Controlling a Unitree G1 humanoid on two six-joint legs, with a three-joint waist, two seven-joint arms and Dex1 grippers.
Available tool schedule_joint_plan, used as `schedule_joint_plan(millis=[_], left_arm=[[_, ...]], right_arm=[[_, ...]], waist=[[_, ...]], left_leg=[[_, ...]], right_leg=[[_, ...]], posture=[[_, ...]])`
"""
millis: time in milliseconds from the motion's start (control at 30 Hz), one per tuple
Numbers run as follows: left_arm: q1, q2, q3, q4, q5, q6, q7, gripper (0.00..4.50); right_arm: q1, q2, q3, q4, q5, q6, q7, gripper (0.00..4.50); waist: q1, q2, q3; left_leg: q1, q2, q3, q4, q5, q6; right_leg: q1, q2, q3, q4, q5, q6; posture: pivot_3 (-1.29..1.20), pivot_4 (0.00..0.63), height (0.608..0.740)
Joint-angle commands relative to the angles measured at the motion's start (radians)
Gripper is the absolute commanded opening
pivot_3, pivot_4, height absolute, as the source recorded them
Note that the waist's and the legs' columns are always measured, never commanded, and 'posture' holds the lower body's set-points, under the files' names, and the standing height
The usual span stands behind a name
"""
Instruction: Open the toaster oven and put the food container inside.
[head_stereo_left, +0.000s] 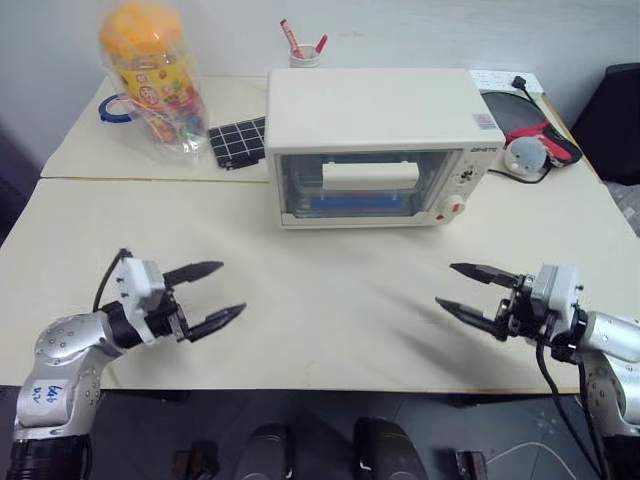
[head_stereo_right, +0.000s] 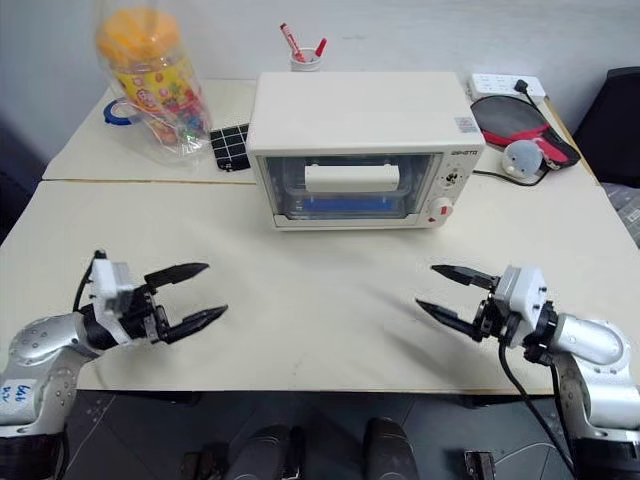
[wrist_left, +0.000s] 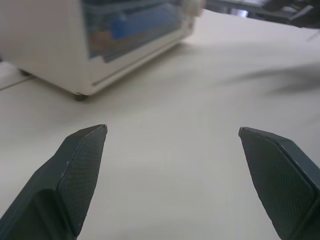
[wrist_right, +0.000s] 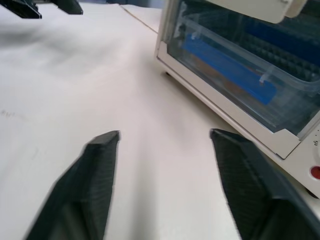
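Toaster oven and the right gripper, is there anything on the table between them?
Nothing: bare table runs from the right gripper to the toaster oven, seen in the head views.

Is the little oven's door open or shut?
Shut. The toaster oven has its glass door standing upright and flush with the front, its white handle up high. The food container sits behind the glass.

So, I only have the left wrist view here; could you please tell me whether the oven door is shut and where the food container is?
Observer: The toaster oven has its door shut, and the food container sits inside, behind the glass.
Operator: Thank you. Is the right gripper holding anything?
Observer: No, the right gripper is open and empty, above the table.
Operator: Is anything beside the oven?
Observer: A clear jar with an orange lid stands at the back, to its left.
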Motion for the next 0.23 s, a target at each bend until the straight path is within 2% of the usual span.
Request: schedule_joint_plan(millis=[33,67,233], left_arm=[[0.026,0.026,-0.005,0.028,0.069,-0.118,-0.038,4.50],[0.029,0.026,-0.007,0.041,0.075,-0.136,-0.042,4.50],[0.070,0.014,-0.008,0.055,0.077,-0.128,-0.019,4.50]], right_arm=[[0.079,-0.004,0.010,-0.026,0.024,-0.023,0.051,4.34],[0.092,-0.010,0.016,-0.016,0.021,-0.026,0.063,4.47],[0.062,-0.002,0.014,0.070,-0.007,-0.083,0.056,4.47]], waist=[[0.002,0.000,0.000],[0.002,0.000,0.000],[-0.001,0.000,0.000]], left_leg=[[0.000,0.000,0.000,-0.001,0.000,0.000],[0.000,0.000,0.000,-0.001,0.000,0.000],[0.001,0.000,0.000,0.000,0.000,0.001]], right_leg=[[0.000,0.000,0.000,0.000,0.000,0.000],[0.000,0.000,0.000,0.000,0.000,0.000],[0.000,-0.002,0.000,0.000,0.000,-0.001]], posture=[[0.00,0.150,0.740],[0.00,0.150,0.740],[0.00,0.150,0.740]])
